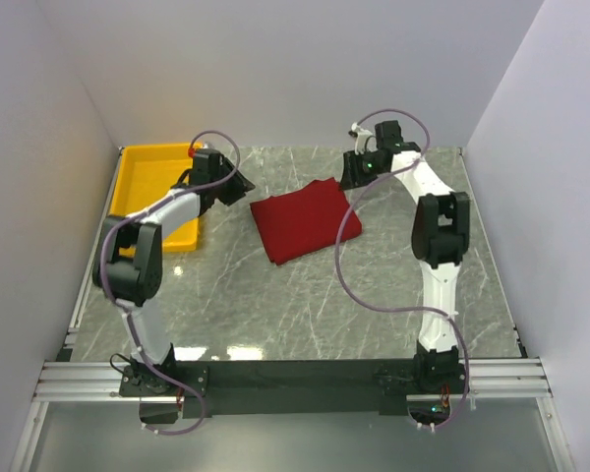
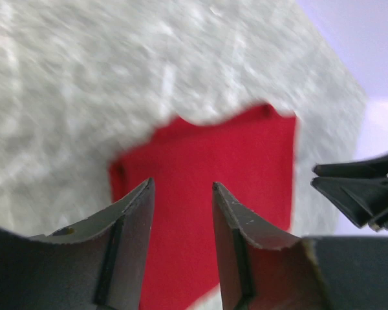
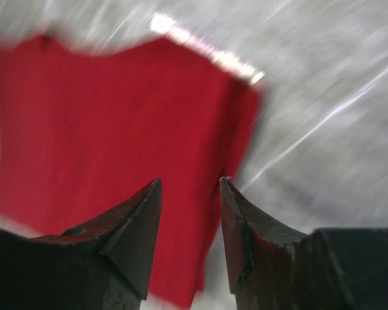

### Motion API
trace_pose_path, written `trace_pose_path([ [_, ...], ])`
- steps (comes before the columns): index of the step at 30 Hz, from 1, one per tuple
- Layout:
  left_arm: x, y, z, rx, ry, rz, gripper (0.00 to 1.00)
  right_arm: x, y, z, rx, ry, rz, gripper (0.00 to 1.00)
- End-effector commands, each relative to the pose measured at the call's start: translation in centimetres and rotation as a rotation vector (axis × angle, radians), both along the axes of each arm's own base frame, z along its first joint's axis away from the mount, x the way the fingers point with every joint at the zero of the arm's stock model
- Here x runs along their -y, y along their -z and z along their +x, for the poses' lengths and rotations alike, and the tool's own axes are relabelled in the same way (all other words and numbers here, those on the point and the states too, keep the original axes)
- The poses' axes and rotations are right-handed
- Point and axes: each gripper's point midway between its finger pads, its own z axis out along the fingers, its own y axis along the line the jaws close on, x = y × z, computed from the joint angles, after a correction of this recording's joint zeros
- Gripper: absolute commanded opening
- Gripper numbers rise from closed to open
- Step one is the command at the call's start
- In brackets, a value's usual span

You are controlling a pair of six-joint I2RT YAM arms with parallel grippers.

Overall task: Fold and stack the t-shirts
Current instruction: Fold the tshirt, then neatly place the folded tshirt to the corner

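Top external is showing me the t-shirt (image 1: pixel 303 218) lying near the middle of the marble table (image 1: pixel 305 305) as a compact, roughly rectangular red packet, turned a little askew. The left gripper (image 1: pixel 238 190) is hanging just beside its left edge and the right gripper (image 1: pixel 352 177) just beside its far right corner; neither is touching the cloth as far as I am making out. The yellow tray (image 1: pixel 147 162) is sitting off to the left, apart from the shirt.

Both wrist views are blurred, but each is showing its jaws standing apart with nothing between them and only red cloth and table beneath.

I am judging the folding of this shirt to be done or very nearly so: the sleeves are tucked out of sight and the layers are lying flat, though one layer is peeking out along the right side. I am seeing no second shirt anywhere, so what is remaining looks like a tidy of that edge and placing the packet wherever the stack belongs.
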Motion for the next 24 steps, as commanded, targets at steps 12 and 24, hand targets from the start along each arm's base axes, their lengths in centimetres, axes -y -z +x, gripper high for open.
trace_pose_path([
  [12, 12.2, -2.5, -9.8, 0.082, 0.363, -0.207, 0.46, -2.1, -2.5, -9.8, -0.152, -0.291, 0.23, 0.14],
  [24, 13.1, 3.8, -10.3, -0.045, 0.383, -0.191, 0.45, -0.3, 3.5, -12.5, -0.378, -0.174, 0.223, 0.1],
])
